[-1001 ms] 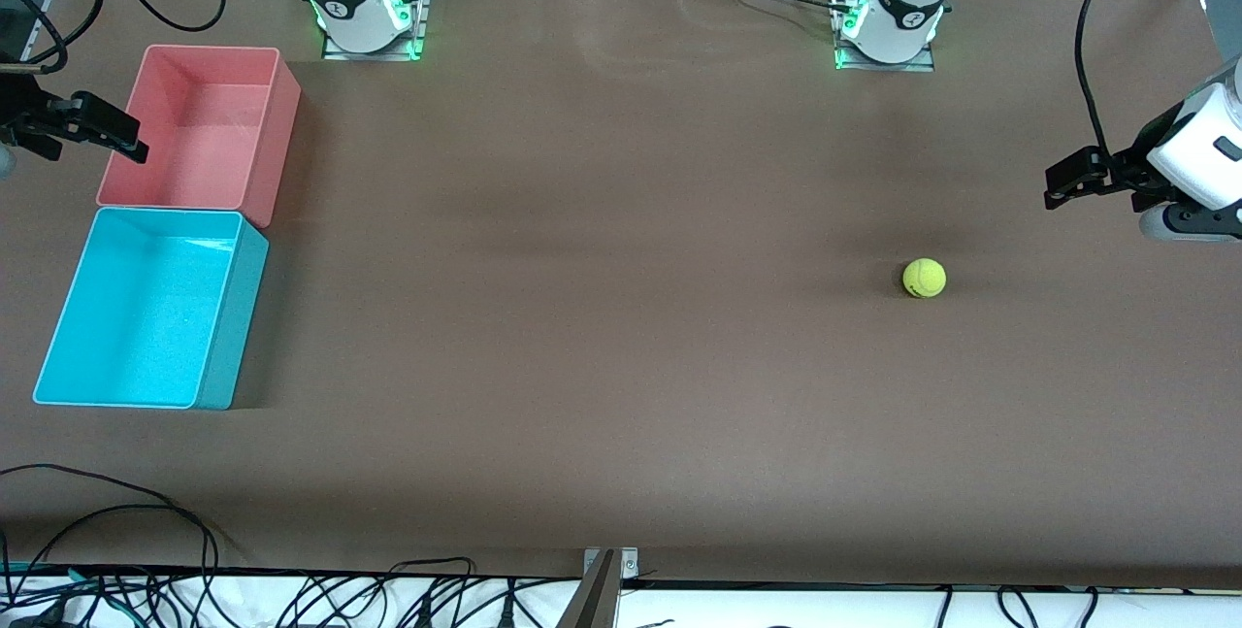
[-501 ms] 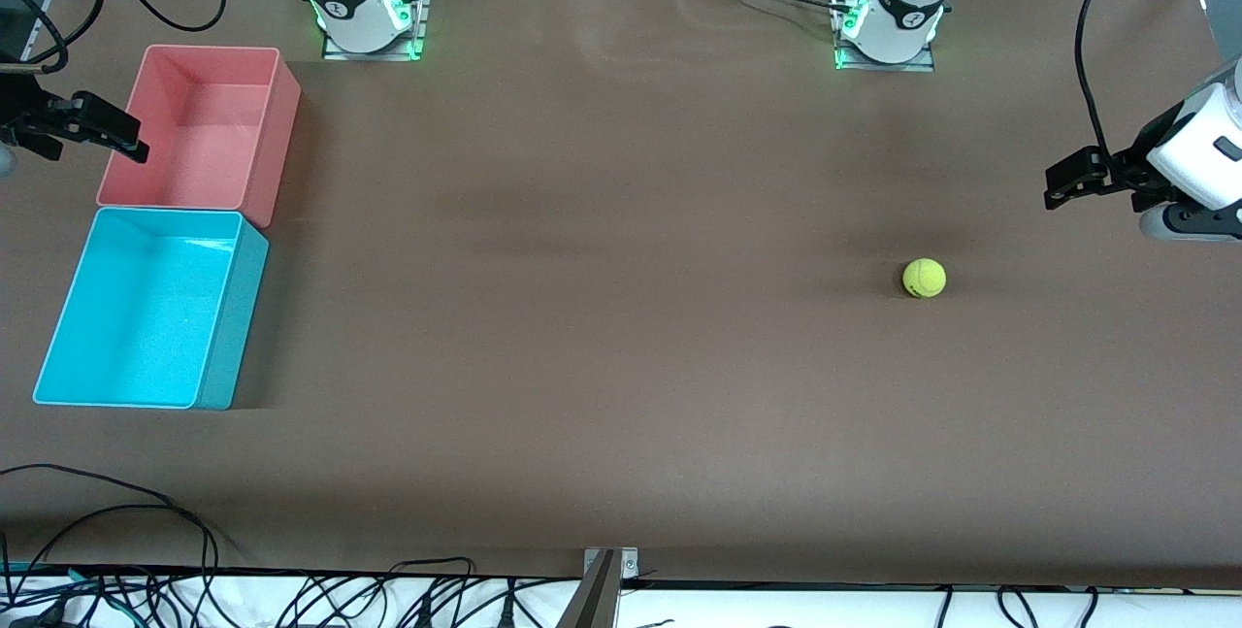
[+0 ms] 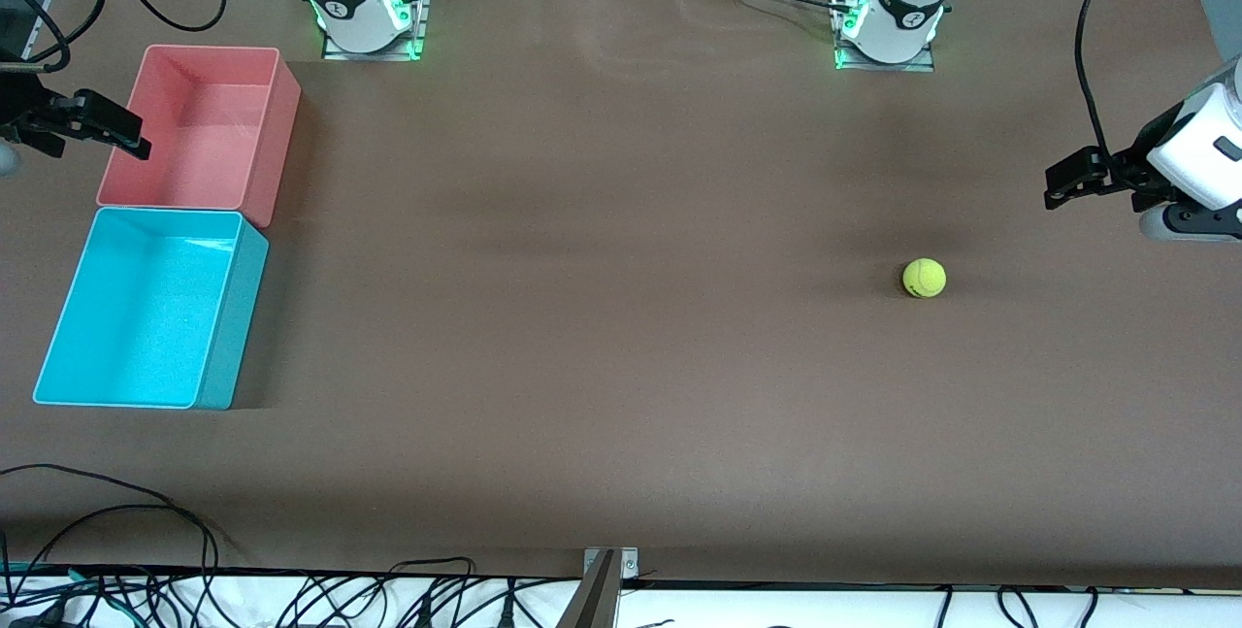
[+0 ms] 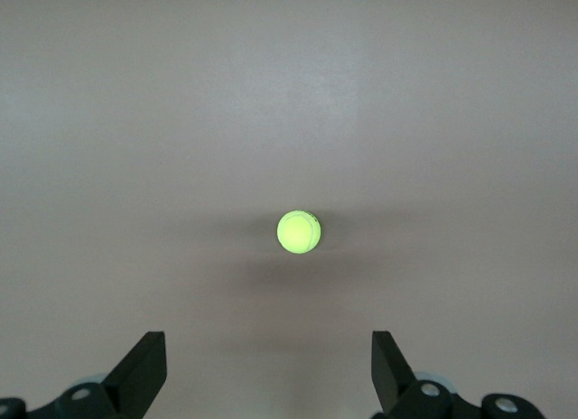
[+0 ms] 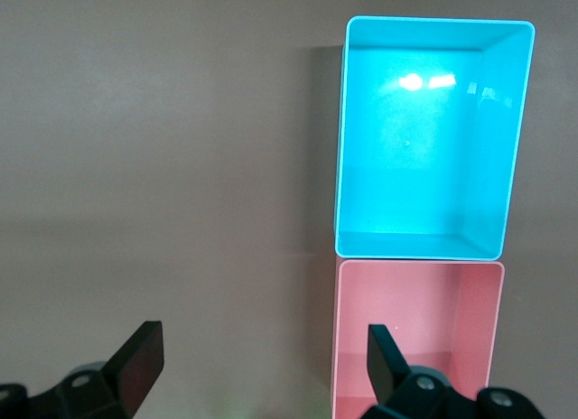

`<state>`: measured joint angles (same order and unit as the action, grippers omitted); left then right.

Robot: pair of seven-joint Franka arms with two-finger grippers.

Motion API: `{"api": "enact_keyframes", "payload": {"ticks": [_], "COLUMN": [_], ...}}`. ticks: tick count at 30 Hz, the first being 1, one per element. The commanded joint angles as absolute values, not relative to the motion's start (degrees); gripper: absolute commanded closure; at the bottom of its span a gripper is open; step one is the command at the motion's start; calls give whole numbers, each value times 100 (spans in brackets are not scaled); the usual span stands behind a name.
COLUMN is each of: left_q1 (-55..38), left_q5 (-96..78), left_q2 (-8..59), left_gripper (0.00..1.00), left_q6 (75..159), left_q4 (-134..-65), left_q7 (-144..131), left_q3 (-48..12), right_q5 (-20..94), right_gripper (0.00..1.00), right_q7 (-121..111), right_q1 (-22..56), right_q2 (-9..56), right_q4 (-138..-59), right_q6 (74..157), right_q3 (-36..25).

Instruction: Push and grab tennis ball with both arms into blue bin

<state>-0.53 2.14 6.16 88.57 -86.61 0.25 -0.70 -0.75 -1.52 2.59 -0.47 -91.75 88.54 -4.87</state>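
Both grippers spread wide — left gripper up near the tennis ball, right gripper beside the pink bin — blue bin empty.

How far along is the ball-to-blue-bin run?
Done: nothing yet. The tennis ball sits on the table toward the left arm's end; the blue bin at the right arm's end holds nothing. In hand: nothing; the left gripper is open, up in the air, the ball in its view; the right gripper waits open by the pink bin. Left: push, grab, drop.
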Motion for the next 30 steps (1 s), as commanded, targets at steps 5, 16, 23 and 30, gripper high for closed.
{"api": "enact_keyframes", "payload": {"ticks": [5,16,23,30], "left_q1": [-35,-35,-35,-44], "left_q5": [272,272,264,255], "left_q2": [527,527,527,527], "left_gripper": [0,0,0,0], "left_q6": [8877,8877,8877,8877], "left_q4": [-8763,-8763,-8754,-8745], "left_q7": [149,211,211,202], "left_q3": [-70,-70,-70,-70], "right_q5": [-44,-44,-44,-44], "right_gripper": [0,0,0,0], "right_q7": [-132,-123,-123,-123], "right_q1": [316,325,325,325], "right_q2": [-132,-114,-114,-114], "right_q4": [-9132,-9079,-9079,-9079], "right_q6": [8816,8815,8815,8815], "right_q3": [-396,-396,-387,-396]}}
